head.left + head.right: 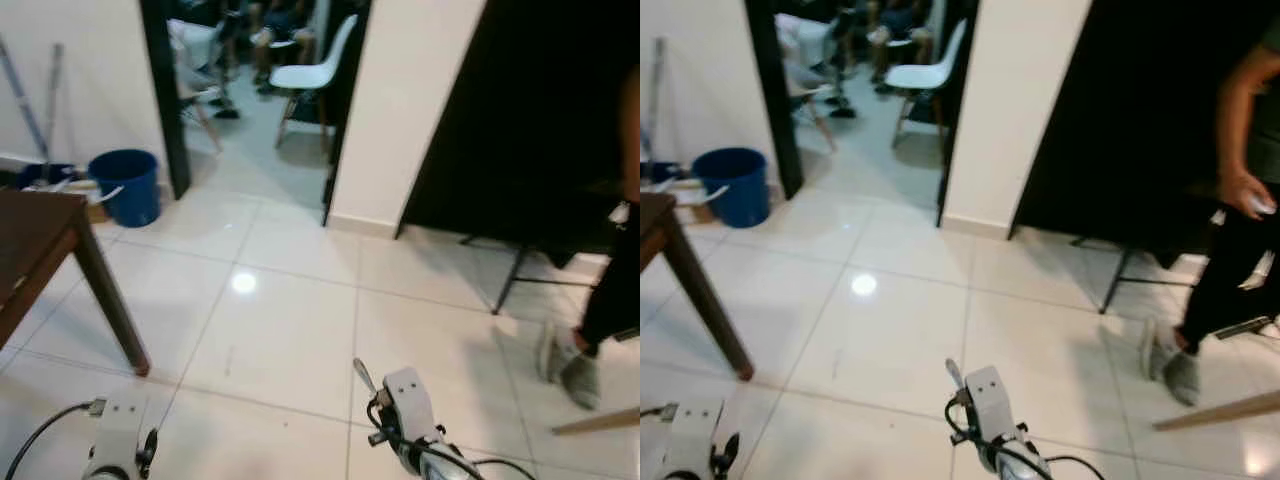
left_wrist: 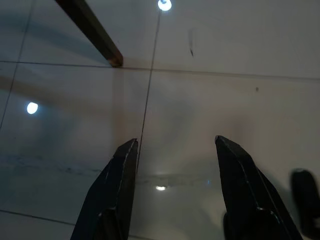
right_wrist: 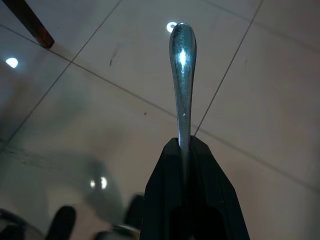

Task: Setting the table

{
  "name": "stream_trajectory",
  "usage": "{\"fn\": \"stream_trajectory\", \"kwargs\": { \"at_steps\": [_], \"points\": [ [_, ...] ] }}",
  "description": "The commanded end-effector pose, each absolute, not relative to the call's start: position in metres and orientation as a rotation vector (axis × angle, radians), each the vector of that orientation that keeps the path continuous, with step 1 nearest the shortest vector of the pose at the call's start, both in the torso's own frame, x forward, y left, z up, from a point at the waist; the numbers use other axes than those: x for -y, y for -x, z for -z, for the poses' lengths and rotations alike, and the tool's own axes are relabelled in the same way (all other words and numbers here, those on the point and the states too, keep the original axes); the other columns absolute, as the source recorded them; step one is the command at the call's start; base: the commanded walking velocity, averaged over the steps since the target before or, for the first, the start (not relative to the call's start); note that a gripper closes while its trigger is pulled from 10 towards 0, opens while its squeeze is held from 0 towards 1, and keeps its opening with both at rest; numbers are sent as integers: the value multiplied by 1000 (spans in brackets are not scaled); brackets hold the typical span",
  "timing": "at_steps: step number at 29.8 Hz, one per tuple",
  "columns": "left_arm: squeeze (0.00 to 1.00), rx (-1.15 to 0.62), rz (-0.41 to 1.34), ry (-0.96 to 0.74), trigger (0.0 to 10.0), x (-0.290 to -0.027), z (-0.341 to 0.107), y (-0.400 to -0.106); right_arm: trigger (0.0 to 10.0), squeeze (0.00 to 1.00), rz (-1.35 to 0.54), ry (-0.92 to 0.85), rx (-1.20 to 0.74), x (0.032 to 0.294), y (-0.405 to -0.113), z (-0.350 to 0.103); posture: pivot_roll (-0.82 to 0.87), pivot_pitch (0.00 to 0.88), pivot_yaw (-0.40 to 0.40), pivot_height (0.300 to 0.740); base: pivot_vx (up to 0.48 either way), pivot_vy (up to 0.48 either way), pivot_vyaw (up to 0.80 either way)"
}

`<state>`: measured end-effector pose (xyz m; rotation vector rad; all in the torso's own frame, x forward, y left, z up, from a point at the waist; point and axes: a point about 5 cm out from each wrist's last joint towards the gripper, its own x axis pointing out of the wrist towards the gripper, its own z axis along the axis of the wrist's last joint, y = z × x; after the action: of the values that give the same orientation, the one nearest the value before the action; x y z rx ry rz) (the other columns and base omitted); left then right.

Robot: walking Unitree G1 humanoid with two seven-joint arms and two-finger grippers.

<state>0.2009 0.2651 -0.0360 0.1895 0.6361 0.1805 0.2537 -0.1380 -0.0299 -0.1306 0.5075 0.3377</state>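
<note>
While the robot stands on open tiled floor, a table sits at the left edge of the head view, one dark leg reaching down to the tiles; judging by that, the robot is between places, carrying cutlery.

At lower left, the left arm hangs low. In its wrist view the left gripper points at the floor with its two black fingers spread wide and nothing between them, so it seems to be kept free for later use.

Behind the table, at upper left, a blue bucket stands against the wall beside some poles, out of the walking path.

At upper centre, a doorway opens onto another room with a white chair.

At lower centre, the right gripper has its jaws pinched tight on a piece of metal cutlery. The rounded handle end sticks out forward and the working end is hidden, so I cannot tell spoon from fork. Held out in front, it stays clear of the robot's body.

At the right edge, a person stands near a stand's dark legs, well apart from the robot.
</note>
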Motion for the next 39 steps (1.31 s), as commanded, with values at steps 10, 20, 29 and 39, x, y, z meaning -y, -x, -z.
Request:
{"fn": "stream_trajectory", "kwargs": {
  "at_steps": [10, 20, 29, 39],
  "points": [
    [0, -622, -166, -176, 10000, -259, 37, -204, 10000, 0, -310, 146, -520, 148, -251, 32, 54, 14, 24, 740, 0, 0, -775],
    [0, -565, -80, -213, 10000, -251, 26, -224, 10000, 0, -233, 113, -507, 153, -255, 30, 44, 5, 72, 740, 0, 0, -775],
    [0, -533, -44, -219, 10000, -245, 19, -236, 10000, 0, -197, 96, -509, 159, -255, 30, 40, 1, 78, 740, 0, 0, -775],
    [0, -530, -38, -218, 10000, -244, 18, -237, 10000, 0, -185, 83, -503, 156, -256, 30, 44, 1, 77, 740, 0, 0, -775]
  ]
}}
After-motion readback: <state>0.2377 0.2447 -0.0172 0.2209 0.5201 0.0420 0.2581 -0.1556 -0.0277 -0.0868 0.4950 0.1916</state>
